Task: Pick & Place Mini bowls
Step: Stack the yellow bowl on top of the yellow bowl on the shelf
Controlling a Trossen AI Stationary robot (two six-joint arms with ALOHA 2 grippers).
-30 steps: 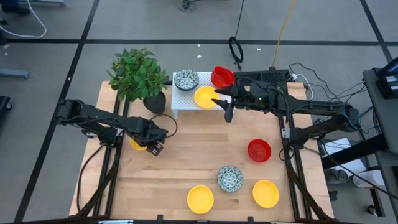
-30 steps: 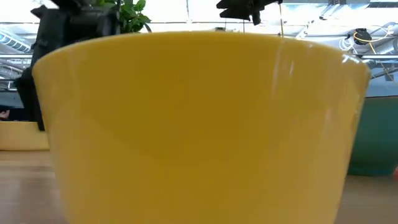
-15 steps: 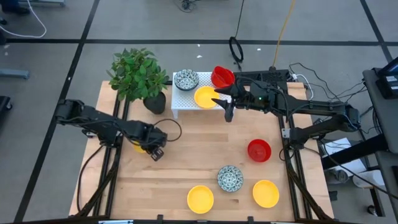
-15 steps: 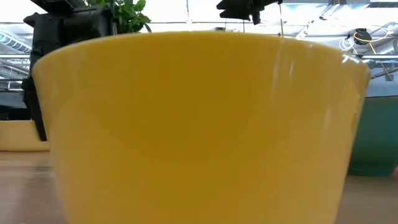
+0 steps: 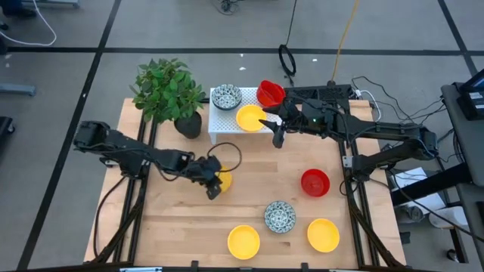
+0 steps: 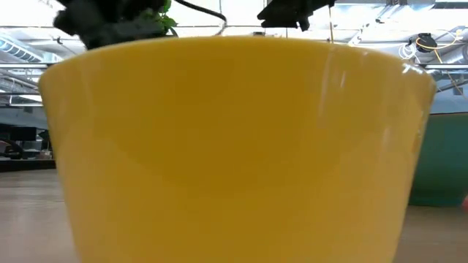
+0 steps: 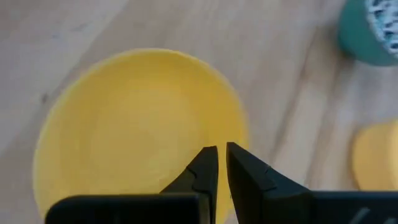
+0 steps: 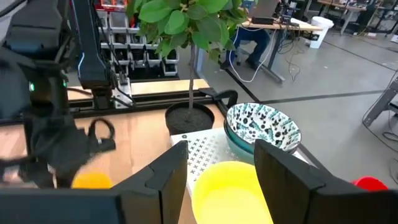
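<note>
My left gripper [image 5: 214,186] is near the table's middle, shut on a yellow mini bowl [image 5: 222,180] [image 7: 137,124]. My right gripper [image 5: 275,138] [image 8: 219,155] hangs open at the white rack [image 5: 227,125], its fingers above and on either side of a second yellow bowl [image 5: 249,119] [image 8: 227,190] that sits on the rack. A speckled bowl [image 5: 226,97] [image 8: 261,127] also sits on the rack, with a red bowl [image 5: 270,93] to its right. On the table lie a red bowl [image 5: 315,182], a speckled bowl [image 5: 280,217] and two yellow bowls [image 5: 243,241] [image 5: 324,234]. My left gripper pinches the yellow bowl's rim [image 7: 239,134] at one spot. One finger [image 7: 202,168] is over the inside of the bowl and the other finger [image 7: 249,171] is at its outer wall. The fingers point down from above, and the bowl stays mouth-up below them.
A leafy plant [image 5: 168,89] in a black pot [image 5: 189,125] stands left of the rack. One yellow bowl [image 6: 234,146] sits right in front of the low camera and blocks most of that view. A teal bowl wall [image 6: 442,161] shows beside it.
My left gripper has gone from the table's left side toward its middle, and the yellow bowl has travelled with it. In the low view that bowl has left its old place on the table. My right gripper has kept still.
</note>
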